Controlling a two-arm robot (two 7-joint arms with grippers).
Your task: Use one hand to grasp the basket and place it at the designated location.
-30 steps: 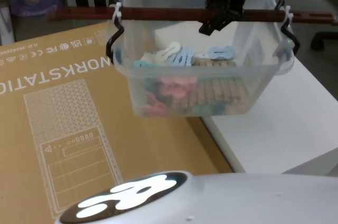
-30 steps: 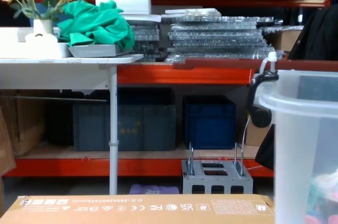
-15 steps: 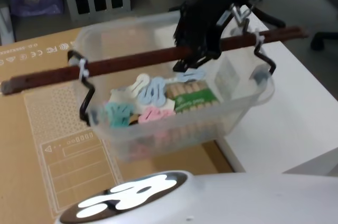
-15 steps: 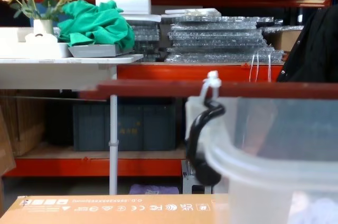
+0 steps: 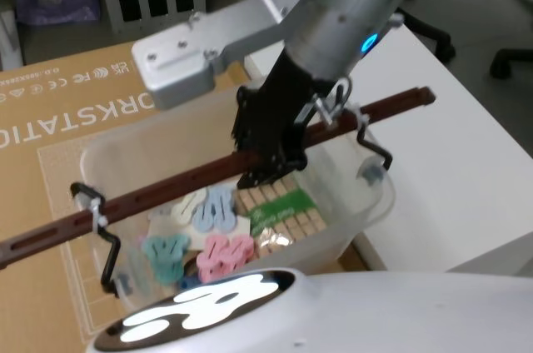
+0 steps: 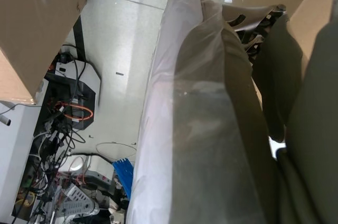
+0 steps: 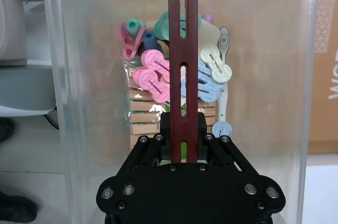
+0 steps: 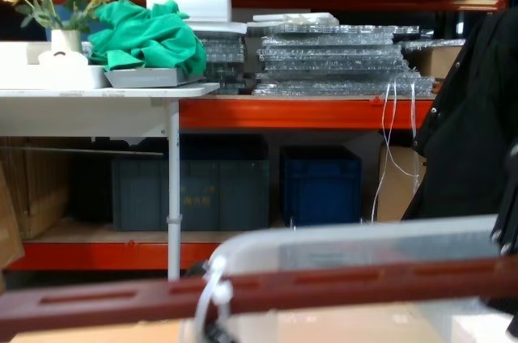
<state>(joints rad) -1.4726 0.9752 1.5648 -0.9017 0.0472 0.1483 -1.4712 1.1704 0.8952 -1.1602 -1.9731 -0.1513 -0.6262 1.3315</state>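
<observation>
Right pincer (image 5: 265, 171) pinches the reddish-brown handle (image 5: 166, 196) mid-length, basket (image 5: 366, 221) directly beneath.

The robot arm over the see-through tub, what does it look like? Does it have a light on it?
Yes! The right arm is shiny silver-grey, with a boxy block and a fat round part carrying a small blue glowing light. Thin silvery wire loops sit by the wrist. The right gripper is black, a flat angular plate dotted with little silver screws.
</observation>
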